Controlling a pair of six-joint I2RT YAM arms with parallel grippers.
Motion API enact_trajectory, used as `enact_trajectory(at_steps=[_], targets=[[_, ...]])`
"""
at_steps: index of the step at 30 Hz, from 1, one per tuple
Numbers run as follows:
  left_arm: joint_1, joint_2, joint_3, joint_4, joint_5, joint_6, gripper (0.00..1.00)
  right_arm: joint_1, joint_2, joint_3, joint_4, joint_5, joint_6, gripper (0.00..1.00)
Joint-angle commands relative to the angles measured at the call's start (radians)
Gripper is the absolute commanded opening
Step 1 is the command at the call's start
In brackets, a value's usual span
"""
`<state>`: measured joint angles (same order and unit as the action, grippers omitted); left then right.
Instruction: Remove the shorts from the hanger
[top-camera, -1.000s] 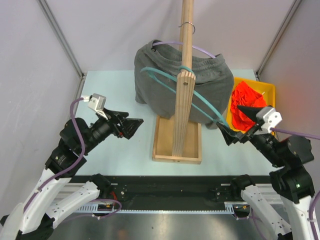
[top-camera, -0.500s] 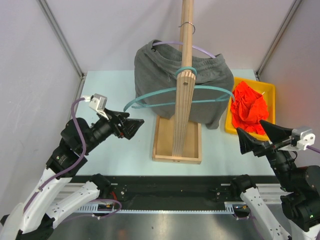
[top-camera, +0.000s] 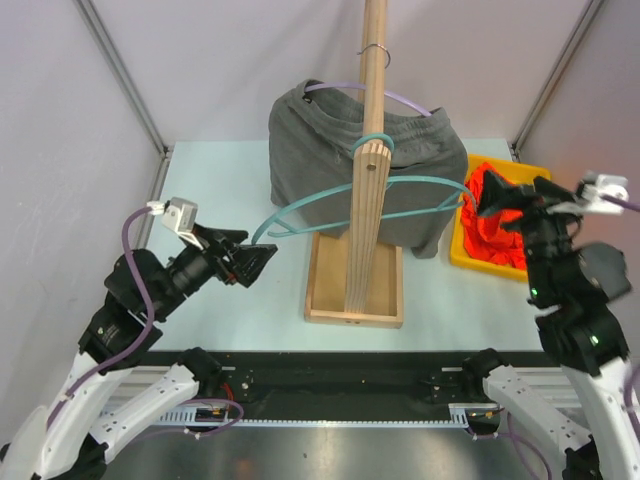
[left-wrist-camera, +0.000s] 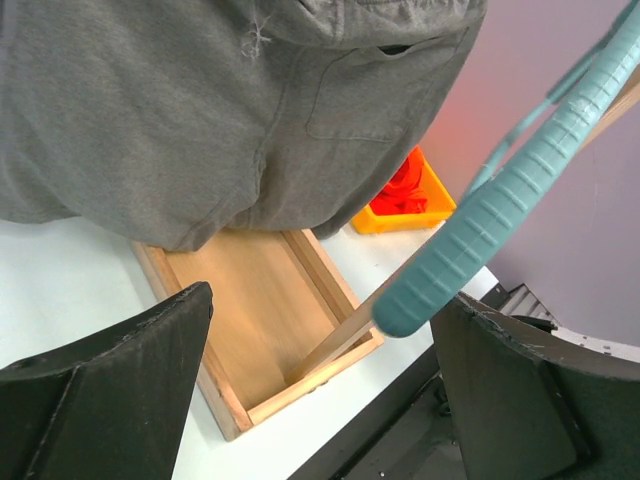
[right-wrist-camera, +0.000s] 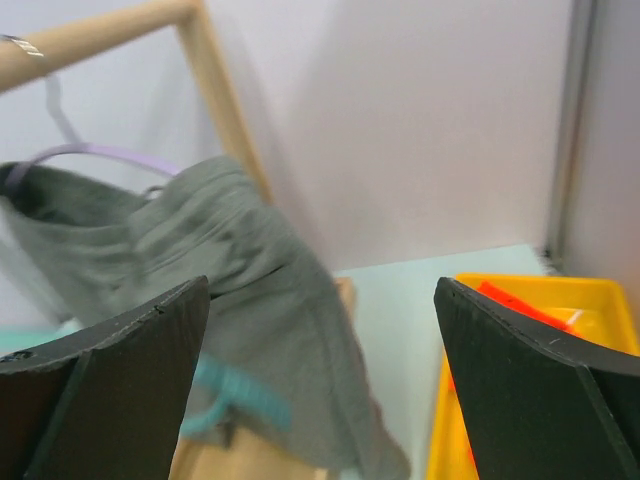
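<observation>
On the pale surface (top-camera: 230, 200) a wooden stand (top-camera: 372, 200) carries the grey shorts (top-camera: 320, 160) on a lilac hanger (top-camera: 400, 100); the orange-red shorts (top-camera: 495, 235) lie in a yellow bin (top-camera: 535, 172). The left gripper (top-camera: 262, 260) and right gripper (top-camera: 512, 195) are open, empty. We fear a hard pull tips the stand.

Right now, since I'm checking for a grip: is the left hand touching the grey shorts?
Apart. The top external view shows bare table between the open left hand and the grey shorts.
</observation>
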<state>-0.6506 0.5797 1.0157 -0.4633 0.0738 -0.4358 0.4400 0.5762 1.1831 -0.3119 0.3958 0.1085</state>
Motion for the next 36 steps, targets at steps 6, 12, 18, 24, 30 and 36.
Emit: enact_trajectory(at_steps=[6, 12, 18, 24, 30, 36], targets=[[-0.004, -0.092, 0.032, -0.109, -0.104, 0.017, 0.92, -0.272, 0.272, 0.059, 0.252, -0.171, 0.012, 1.0], [-0.004, -0.118, 0.035, -0.138, -0.111, 0.026, 0.93, -0.644, 0.373, 0.061, 0.373, -0.897, 0.194, 0.92], [-0.004, -0.112, 0.032, -0.124, -0.098, 0.029, 0.93, -0.693, 0.425, 0.061, 0.433, -1.248, 0.132, 0.88], [-0.004, -0.116, 0.067, -0.123, -0.089, 0.022, 0.92, -0.687, 0.493, 0.061, 0.545, -1.362, 0.169, 0.92], [-0.004, -0.139, 0.104, -0.143, -0.109, 0.022, 0.92, -0.624, 0.567, 0.061, 0.62, -1.474, 0.142, 0.82], [-0.004, -0.152, 0.129, -0.153, -0.118, 0.019, 0.92, -0.489, 0.6, 0.062, 0.493, -1.366, -0.101, 0.79]])
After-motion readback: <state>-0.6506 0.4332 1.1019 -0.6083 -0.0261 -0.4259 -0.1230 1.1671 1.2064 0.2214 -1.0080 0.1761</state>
